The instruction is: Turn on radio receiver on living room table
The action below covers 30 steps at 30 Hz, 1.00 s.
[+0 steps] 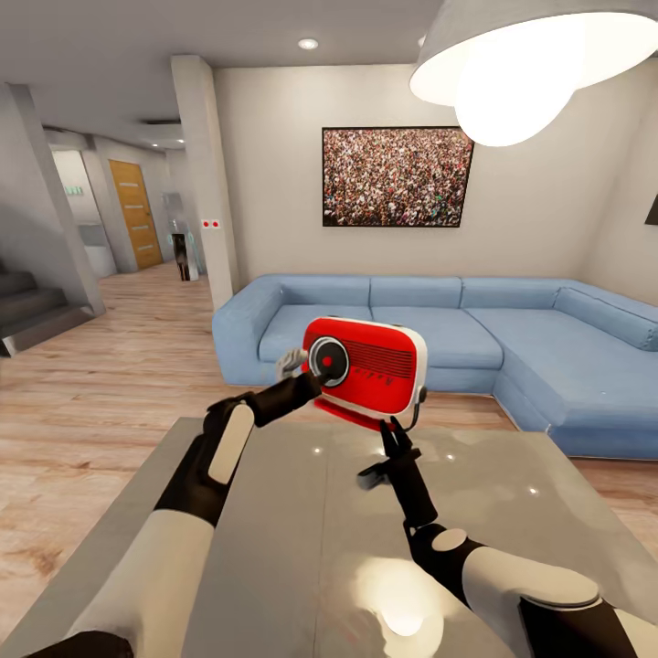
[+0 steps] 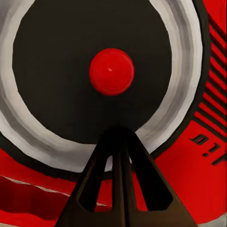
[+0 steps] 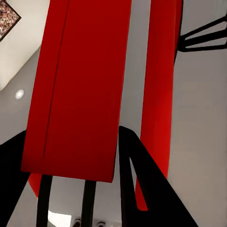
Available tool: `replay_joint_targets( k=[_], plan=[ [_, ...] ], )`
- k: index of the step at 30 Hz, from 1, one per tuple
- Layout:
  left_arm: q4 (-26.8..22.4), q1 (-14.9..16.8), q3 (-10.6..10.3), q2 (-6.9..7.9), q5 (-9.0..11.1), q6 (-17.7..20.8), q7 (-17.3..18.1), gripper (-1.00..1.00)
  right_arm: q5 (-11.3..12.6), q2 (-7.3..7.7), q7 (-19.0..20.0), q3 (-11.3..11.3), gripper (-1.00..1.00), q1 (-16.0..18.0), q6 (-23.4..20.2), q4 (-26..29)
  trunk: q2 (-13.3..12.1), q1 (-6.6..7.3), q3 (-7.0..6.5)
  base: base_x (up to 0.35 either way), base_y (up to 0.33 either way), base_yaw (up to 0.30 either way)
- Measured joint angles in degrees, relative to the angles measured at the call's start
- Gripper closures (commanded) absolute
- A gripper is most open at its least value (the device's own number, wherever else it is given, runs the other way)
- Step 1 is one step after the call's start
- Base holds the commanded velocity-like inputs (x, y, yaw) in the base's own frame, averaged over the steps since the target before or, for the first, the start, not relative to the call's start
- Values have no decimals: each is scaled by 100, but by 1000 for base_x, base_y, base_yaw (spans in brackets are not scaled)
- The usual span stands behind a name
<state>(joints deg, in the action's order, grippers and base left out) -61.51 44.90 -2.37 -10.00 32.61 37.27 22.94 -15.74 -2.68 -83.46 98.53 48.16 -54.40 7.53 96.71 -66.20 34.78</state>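
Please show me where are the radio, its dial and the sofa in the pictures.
radio (image 1: pixel 379 364), head view, on its red front grille.
dial (image 2: pixel 56 85), left wrist view, on the dark ring around the red centre light.
sofa (image 1: pixel 512 334), head view, on a seat cushion.

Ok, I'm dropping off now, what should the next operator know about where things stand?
Left gripper: jaws shut, tips on the lower rim of the dial, just short of the red centre light.
Right gripper: jaws on either side of the radio receiver, apparently gripping its lower edge.
Radio: upright at the far edge of the table, face towards the robot.
Done: reached and steadied.
Left: press the dial centre; I can't tell whether it's on yet.
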Motion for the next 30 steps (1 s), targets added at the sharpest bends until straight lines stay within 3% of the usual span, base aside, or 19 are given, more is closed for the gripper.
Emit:
replay_joint_targets(
  k=[15, 28, 30],
  plan=[
    [-50, 305, 17, 0, 50, -18, 0, 100, -11, -12, 50, 18, 100, 0, -4, 3, 0, 0, 0, 0, 0, 0],
    [85, 317, 117, 4, -47, -8, -54, 100, 42, 27, 58, -27, 100, 0, 27, -6, 0, 0, 0, 0, 0, 0],
    [168, 307, 126, 320, -53, -12, -56, 100, 159, 42, 59, -20, 100, 0, 37, -9, 0, 0, 0, 0, 0, 0]
  ],
)
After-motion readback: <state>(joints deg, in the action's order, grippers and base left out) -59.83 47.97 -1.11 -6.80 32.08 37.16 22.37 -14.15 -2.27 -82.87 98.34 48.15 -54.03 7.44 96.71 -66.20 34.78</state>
